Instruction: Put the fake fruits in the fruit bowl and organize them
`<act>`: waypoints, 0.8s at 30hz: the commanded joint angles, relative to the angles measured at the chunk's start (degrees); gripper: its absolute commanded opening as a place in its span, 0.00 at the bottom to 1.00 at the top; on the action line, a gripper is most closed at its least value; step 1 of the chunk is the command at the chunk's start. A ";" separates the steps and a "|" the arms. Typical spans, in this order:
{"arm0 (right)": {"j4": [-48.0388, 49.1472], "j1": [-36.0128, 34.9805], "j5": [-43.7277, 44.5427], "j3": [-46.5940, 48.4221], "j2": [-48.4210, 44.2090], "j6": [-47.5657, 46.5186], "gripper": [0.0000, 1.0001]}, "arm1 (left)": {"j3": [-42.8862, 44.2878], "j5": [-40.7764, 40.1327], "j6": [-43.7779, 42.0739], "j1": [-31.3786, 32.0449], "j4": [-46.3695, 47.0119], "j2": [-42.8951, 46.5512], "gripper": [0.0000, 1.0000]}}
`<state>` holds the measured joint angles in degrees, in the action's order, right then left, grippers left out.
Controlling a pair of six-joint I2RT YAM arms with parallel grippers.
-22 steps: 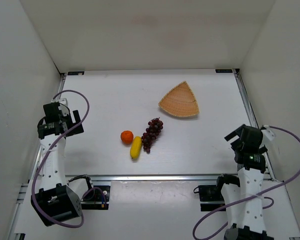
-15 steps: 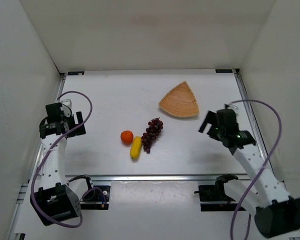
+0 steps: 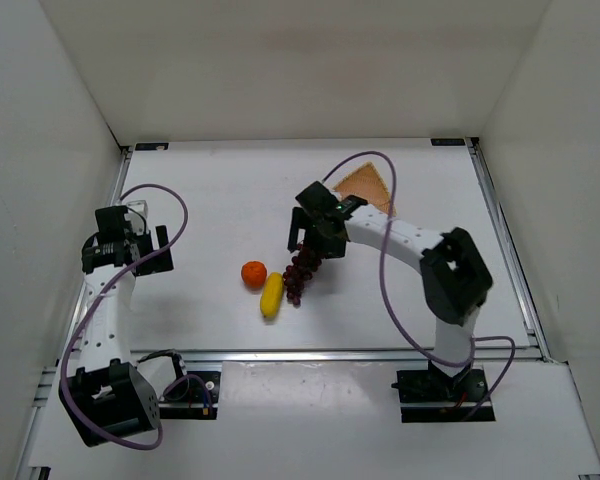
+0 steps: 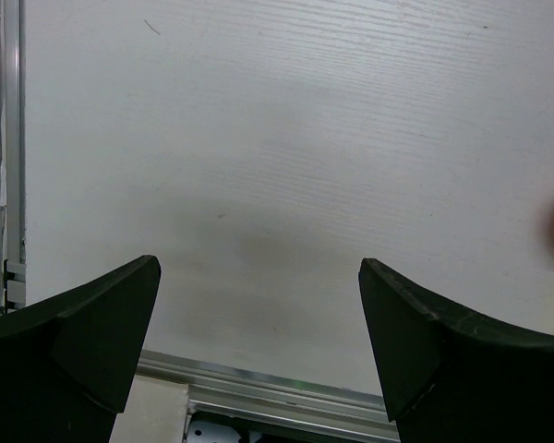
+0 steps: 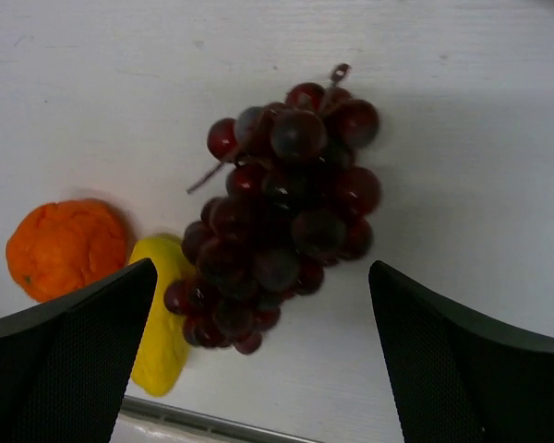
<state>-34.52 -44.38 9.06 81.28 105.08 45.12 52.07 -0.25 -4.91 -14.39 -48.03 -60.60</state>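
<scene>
The right gripper (image 3: 308, 238) hangs over the upper end of the bunch of grapes (image 5: 282, 212) at the centre of the overhead view, its jaws spread wide and holding nothing; in its wrist view the two dark fingers sit at the lower left and lower right corners, with the whole bunch lying on the table (image 3: 210, 200) between them. The grapes are dark purple-red, stem end toward the upper right of the wrist view. The yellow banana-like fruit (image 3: 271, 294) lies just beside the lower end of the bunch, and the round orange (image 3: 254, 273) sits just left of the banana. The wicker fruit bowl (image 3: 365, 185) lies toward the upper right of the table, holding no fruit as far as it shows, part of it hidden behind the right arm. The left gripper (image 3: 123, 250) hangs at the left edge of the overhead view, well apart from the fruits, jaws wide apart over bare table and gripping nothing.
</scene>
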 commanded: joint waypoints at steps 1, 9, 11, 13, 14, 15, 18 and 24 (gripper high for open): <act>-8.44 -1.05 -0.97 7.65 5.73 4.79 1.00 | -0.31 -0.19 -0.37 0.15 0.13 0.22 1.00; -13.99 -1.59 -2.29 14.09 18.05 6.82 1.00 | -0.31 -0.19 -0.37 0.15 0.66 -1.36 1.00; -13.99 -0.19 -4.05 14.09 19.28 6.82 0.86 | -0.31 -0.19 -0.37 0.15 0.66 -1.89 1.00; -13.47 -0.18 -4.05 14.09 19.29 5.77 0.70 | -0.31 -0.19 -0.37 0.15 0.66 -1.89 1.00; -12.42 -0.18 -4.05 14.09 18.50 4.11 0.66 | -0.31 -0.19 -0.37 0.15 0.66 -1.89 1.00; -11.89 -0.18 -3.44 13.56 17.97 3.14 0.62 | -0.31 -0.19 -0.37 0.15 0.66 -2.41 1.00; -11.27 -0.80 -2.48 13.56 15.69 -0.29 0.43 | -0.31 -0.19 -0.37 0.15 0.66 -2.42 1.00; -10.74 -0.71 6.82 14.09 4.46 -7.67 0.36 | 1.45 -4.31 -2.47 5.68 0.66 -5.49 1.00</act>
<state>-46.19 -45.58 9.56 93.93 119.11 42.76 52.12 -2.26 -5.61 -11.33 -47.97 -65.23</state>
